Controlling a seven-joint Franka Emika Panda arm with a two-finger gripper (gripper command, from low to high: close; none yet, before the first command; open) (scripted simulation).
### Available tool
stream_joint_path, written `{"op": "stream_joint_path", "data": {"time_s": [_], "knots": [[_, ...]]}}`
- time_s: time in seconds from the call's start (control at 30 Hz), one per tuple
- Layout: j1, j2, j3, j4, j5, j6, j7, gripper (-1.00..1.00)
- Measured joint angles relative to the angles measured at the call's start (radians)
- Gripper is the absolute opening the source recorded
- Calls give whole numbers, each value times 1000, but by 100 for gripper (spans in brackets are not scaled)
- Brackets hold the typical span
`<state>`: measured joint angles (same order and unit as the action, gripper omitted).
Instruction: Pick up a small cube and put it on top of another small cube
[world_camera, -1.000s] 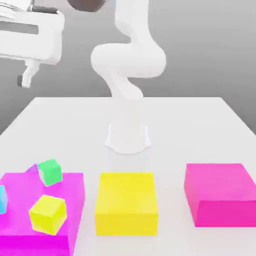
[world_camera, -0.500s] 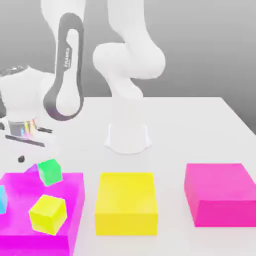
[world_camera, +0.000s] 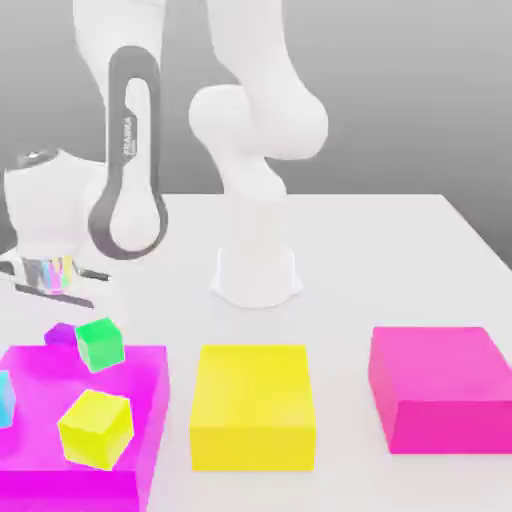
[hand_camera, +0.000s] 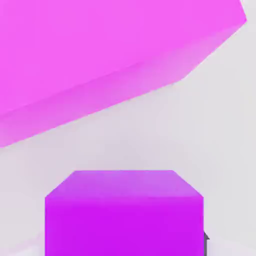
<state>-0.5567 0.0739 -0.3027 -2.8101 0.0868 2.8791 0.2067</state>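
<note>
Purple cube (world_camera: 59, 334) sits on the table just behind the left magenta block (world_camera: 140, 375). My gripper (world_camera: 50, 300) hangs right above it, presumably to grasp; I cannot tell whether it grips. The hand view adds the cube's faces close up. The exterior view adds the neighbouring green cube (world_camera: 100, 343), a likely stacking base.

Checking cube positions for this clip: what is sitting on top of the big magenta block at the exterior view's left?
On the magenta block: a yellow cube and, at the frame edge, a cyan cube. The green cube overlaps its far edge; whether it rests there is unclear. A purple cube sits behind it.
</note>
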Motion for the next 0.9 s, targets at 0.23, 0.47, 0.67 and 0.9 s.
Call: {"op": "stream_joint_path", "data": {"time_s": [0.23,0.47,0.67,0.9], "knots": [[-17,-32,-9,112,-144,-238,268,-100],[48,1,15,348,-138,-462,533,-100],[156,10,69,551,-74,-568,695,-100],[158,106,84,540,-22,-436,675,100]]}}
